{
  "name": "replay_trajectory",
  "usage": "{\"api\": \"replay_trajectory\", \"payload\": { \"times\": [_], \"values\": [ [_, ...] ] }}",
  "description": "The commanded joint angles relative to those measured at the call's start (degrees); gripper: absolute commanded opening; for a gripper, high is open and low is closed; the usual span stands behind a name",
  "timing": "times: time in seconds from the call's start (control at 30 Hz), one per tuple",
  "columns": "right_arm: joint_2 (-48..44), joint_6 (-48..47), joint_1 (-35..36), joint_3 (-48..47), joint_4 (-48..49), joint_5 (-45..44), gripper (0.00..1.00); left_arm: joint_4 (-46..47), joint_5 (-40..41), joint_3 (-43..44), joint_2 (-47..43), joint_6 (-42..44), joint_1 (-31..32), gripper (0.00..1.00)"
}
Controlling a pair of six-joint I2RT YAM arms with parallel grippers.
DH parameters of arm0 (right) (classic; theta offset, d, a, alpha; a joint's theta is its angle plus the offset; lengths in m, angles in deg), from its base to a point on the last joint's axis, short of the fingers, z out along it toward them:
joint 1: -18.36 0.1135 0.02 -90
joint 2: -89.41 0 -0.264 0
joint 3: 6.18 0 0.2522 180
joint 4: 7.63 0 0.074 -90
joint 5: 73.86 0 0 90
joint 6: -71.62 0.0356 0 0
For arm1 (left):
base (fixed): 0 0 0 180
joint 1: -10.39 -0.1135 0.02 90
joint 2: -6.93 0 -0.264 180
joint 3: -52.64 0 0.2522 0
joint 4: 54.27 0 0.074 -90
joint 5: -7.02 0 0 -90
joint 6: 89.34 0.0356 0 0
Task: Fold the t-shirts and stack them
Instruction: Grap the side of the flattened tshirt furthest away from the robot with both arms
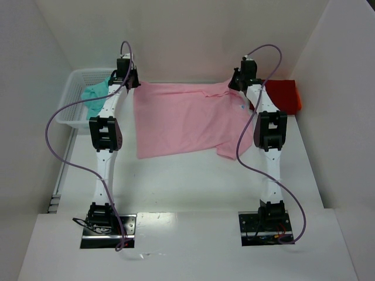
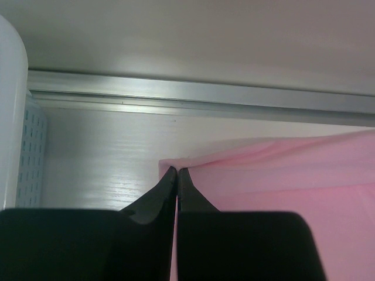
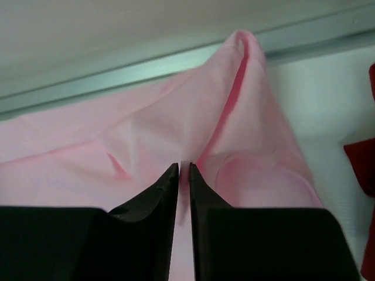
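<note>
I counted three t-shirts, one basket, and my two claws. The pink t-shirt [image 1: 187,120] lay spread flat across the far half of the bench [image 1: 193,187], its far hem along the back edge and its near hem about midway to my bases. The red t-shirt [image 1: 284,96] sat folded in the far right corner, just beside the pink sleeve. The teal t-shirt [image 1: 94,93] lay in a heap inside the white mesh basket [image 1: 67,120], which stood against the left edge at the far end.

My left claw [image 2: 177,171] was pinched shut on the far left corner of the pink t-shirt, with a sliver of pink cloth between the fingers. My right claw [image 3: 183,167] stood at a narrow slit near the far right shoulder, with pink cloth in the slit and a peak of it raised just beyond the tips.

A metal rail [image 2: 205,96] ran along the back edge just past both claws, so room was tight there. White walls [image 1: 340,117] closed in the left, right and far sides. Bare bench top showed between the near hem and my two bases.
</note>
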Motion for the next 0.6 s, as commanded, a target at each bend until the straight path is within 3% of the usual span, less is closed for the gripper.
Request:
{"api": "replay_trajectory", "payload": {
  "times": [0.0, 0.17, 0.57],
  "values": [
    [-0.9, -0.8, 0.0, 2.5, 0.1, -0.1, 0.22, 0.7, -1.3, 2.6, -0.6, 1.4, 0.1, 0.0],
    [-0.2, -0.8, 0.0, 3.9, 0.1, 0.4, 0.41, 0.7, -1.8, 2.6, -0.6, 2.0, 0.1, 0.0],
    [2.1, -0.8, 0.0, 3.3, -0.2, 1.2, 0.48, 0.2, -1.8, 2.6, -0.6, 2.5, 0.1, 0.0]
  ]
}}
